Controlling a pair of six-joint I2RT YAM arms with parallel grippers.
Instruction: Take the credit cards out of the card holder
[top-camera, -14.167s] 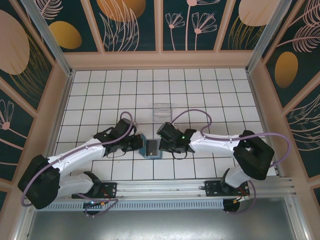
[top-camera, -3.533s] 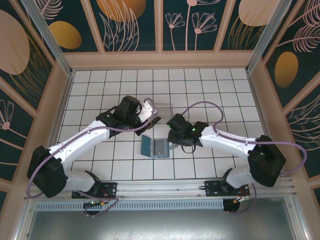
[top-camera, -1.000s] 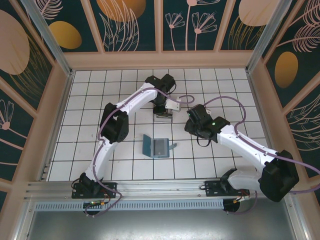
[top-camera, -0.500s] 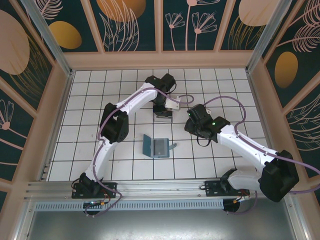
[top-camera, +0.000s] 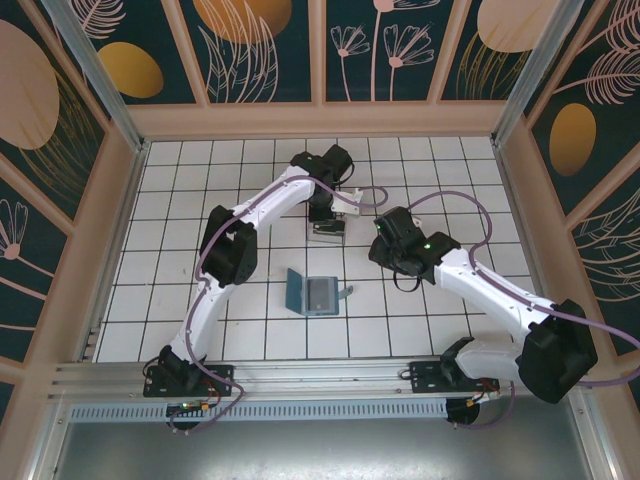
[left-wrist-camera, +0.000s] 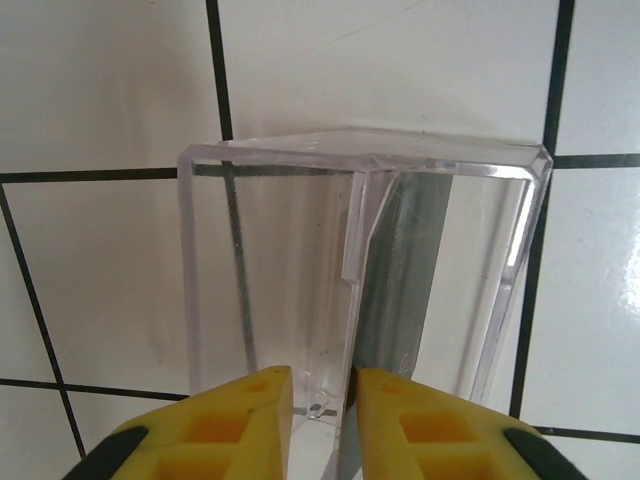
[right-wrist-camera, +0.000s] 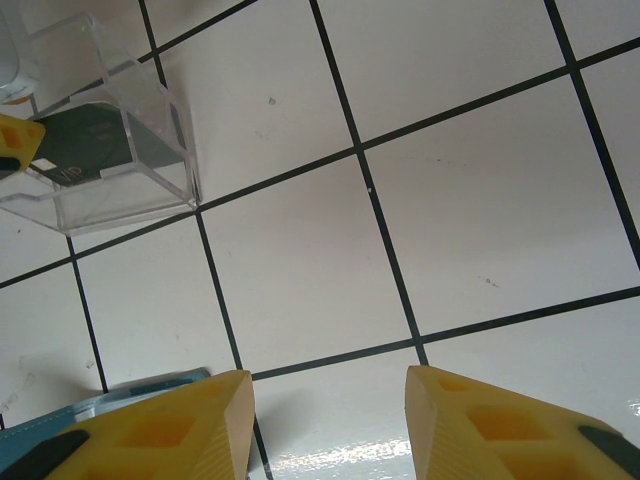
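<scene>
One dark card (left-wrist-camera: 400, 280) stands in the clear box (left-wrist-camera: 260, 260). The left hand (left-wrist-camera: 322, 390) is narrow at its lower edge, and I cannot tell whether it grips. The right hand (right-wrist-camera: 328, 390) hovers wide and empty. The holder (top-camera: 300, 292) lies open mid-way across the surface (top-camera: 200, 200), probably with more to remove.

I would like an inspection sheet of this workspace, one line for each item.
Surface: white tiled table, black grid lines.
Job's things: card holder lies open mid-table; a dark credit card is inside the clear box.
Clutter: none; small grey piece at the holder's right edge is its clasp strap.
Grippers: left gripper over the box, jaws nearly together, grip unclear; right gripper open, empty.
Cables: purple cables loop along both arms.
Surroundings: floral wall panels; metal rail at the near edge.
</scene>
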